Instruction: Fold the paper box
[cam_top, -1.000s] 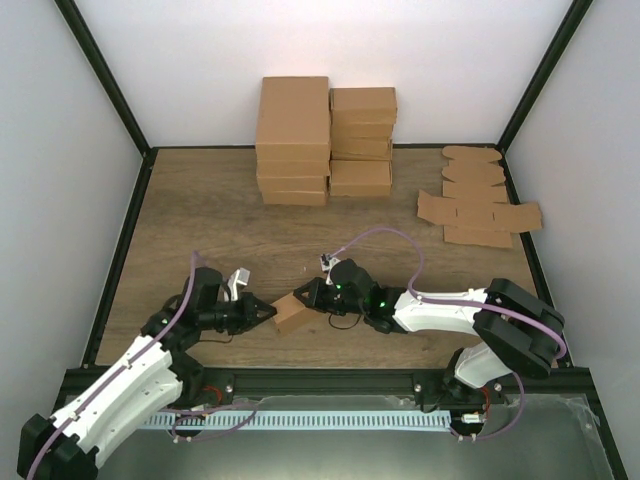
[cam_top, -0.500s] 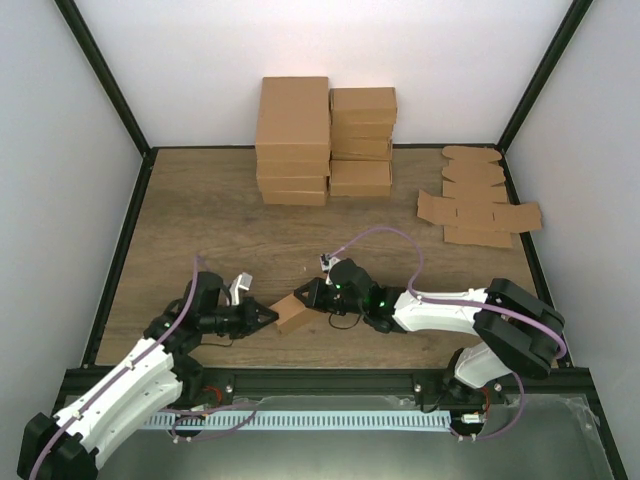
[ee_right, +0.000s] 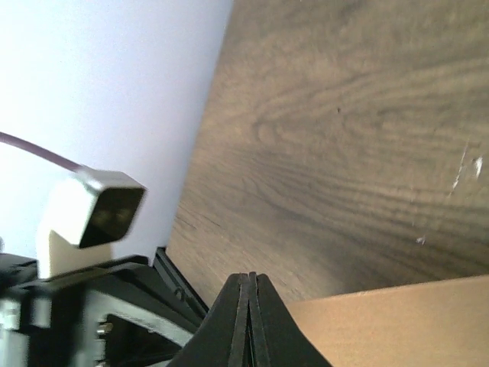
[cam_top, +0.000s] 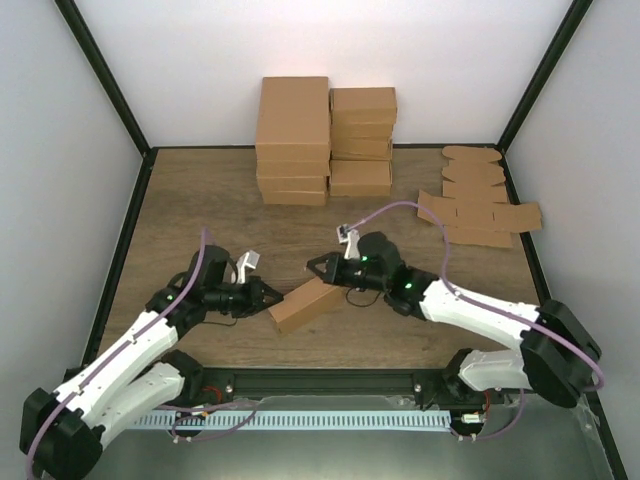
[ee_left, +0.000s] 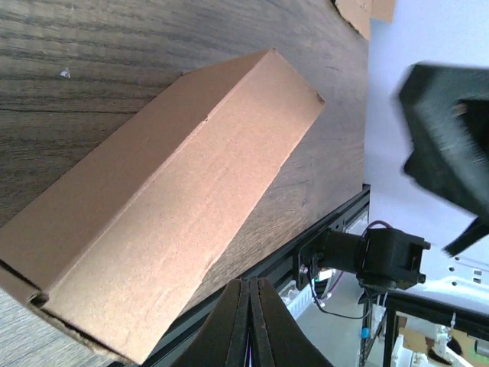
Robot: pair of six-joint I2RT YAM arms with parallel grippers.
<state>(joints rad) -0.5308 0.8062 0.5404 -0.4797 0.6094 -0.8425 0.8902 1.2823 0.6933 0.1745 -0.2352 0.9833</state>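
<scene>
The paper box (cam_top: 308, 304) lies on the wooden tabletop (cam_top: 230, 210) a little below the middle of the overhead frame. It is a closed, shallow brown carton set on a slant, its lower end toward the left and its higher end toward the right.

The left pincer (cam_top: 276, 297) comes in from the lower left and points at the box's left end, its two fingers pressed together with nothing between them. From the left wrist view the pincer (ee_left: 249, 294) shows as a single dark wedge at the bottom centre. The paper box (ee_left: 160, 206) fills the middle of that frame just above the tip, and an open seam shows at its lower left corner. Whether the tip touches the cardboard cannot be told.

The right pincer (cam_top: 311, 266) reaches in from the right and sits just above the box's right end in the overhead frame, also pressed together and holding nothing. In the right wrist view the pincer (ee_right: 249, 289) points up at bare wood, and only a strip of the paper box (ee_right: 397, 325) shows at the lower right.

At the top centre of the overhead frame, against the back wall, stands a stack of closed cartons (cam_top: 325, 140). At the upper right lies a pile of flat blanks (cam_top: 478, 205). Both are well apart from the arms.
</scene>
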